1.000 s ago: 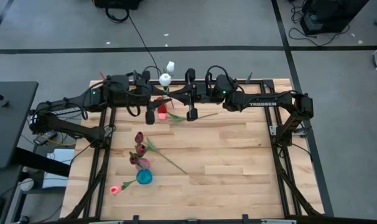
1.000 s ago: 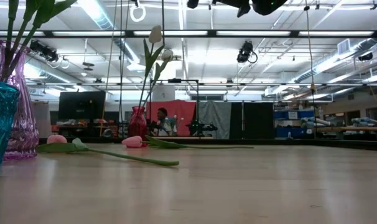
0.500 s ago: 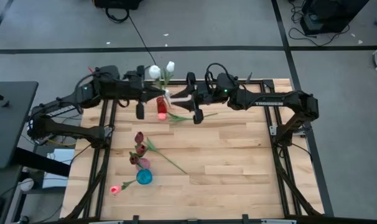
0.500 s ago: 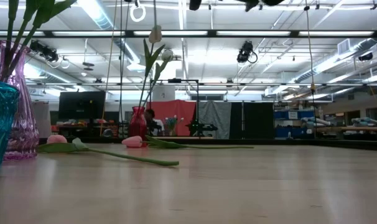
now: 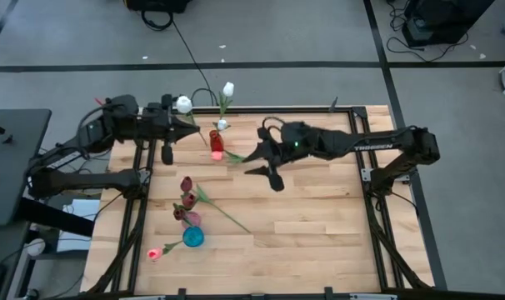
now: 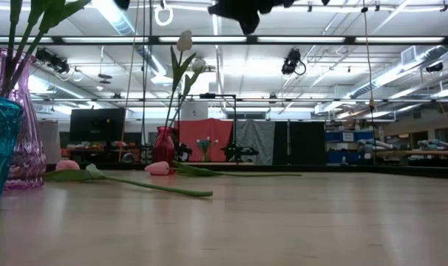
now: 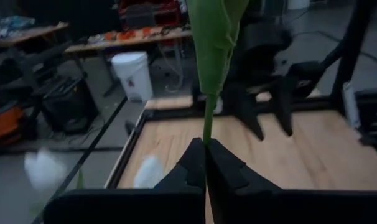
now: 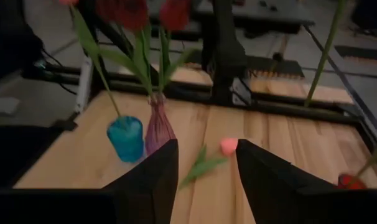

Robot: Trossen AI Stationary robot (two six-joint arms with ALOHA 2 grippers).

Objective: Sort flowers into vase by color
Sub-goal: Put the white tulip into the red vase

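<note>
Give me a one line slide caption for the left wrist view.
Left claw shut on a green flower stem above the wooden table.

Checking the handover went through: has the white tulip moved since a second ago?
Yes. The white tulip, held in the left gripper, has shifted left of the red vase, out past the table's edge.

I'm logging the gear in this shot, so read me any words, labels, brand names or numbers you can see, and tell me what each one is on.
"TROSSEN": white letters on the right arm, high view; small, only just readable.
No other text can be read. Nothing legible on the vases, flowers, table, or left arm. Any signs in the room behind, in the low view, are too small to read.
</note>
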